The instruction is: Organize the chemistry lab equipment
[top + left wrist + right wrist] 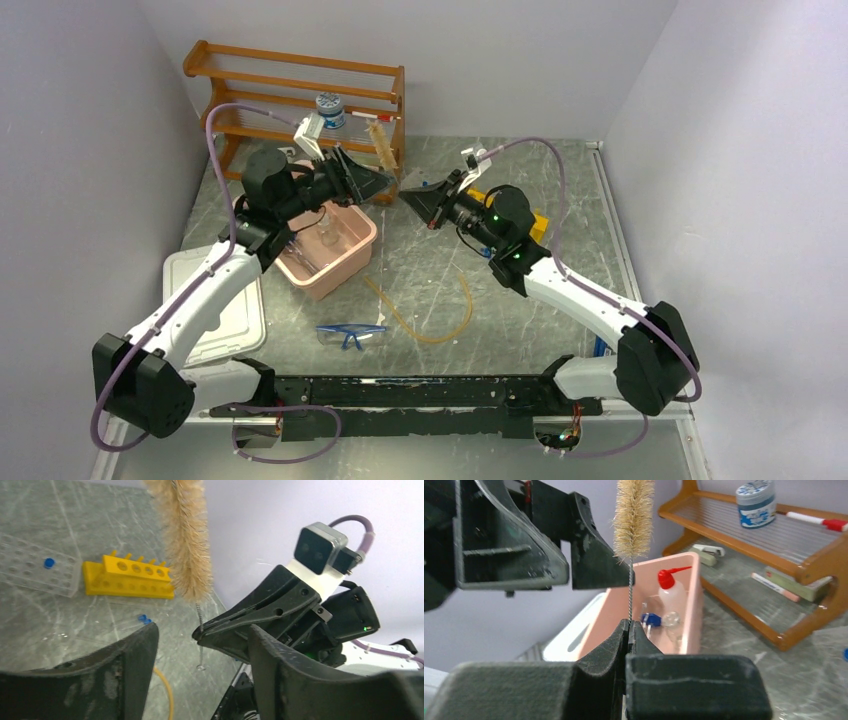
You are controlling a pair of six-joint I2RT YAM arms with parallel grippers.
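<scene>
A bristle brush (pixel 383 148) stands upright above the table. My right gripper (pixel 629 625) is shut on its thin wire stem (pixel 630 595), with the bristles (pixel 633 515) above. My left gripper (pixel 385 180) is open right beside it. In the left wrist view the stem and the right gripper's tip (pixel 200 632) show in the gap between the left fingers (pixel 145 650), which touch nothing. A red-nozzled squeeze bottle (pixel 671 592) and small glassware lie in the pink bin (pixel 694 605). Blue goggles (pixel 350 333) and amber tubing (pixel 440 320) lie on the table.
A wooden shelf (pixel 300 90) at the back holds a blue-labelled jar (pixel 330 110). A yellow holed rack (pixel 130 575) and a clear rack (pixel 37 570) sit behind the right arm. A white lid (pixel 215 300) lies left of the pink bin (pixel 335 240).
</scene>
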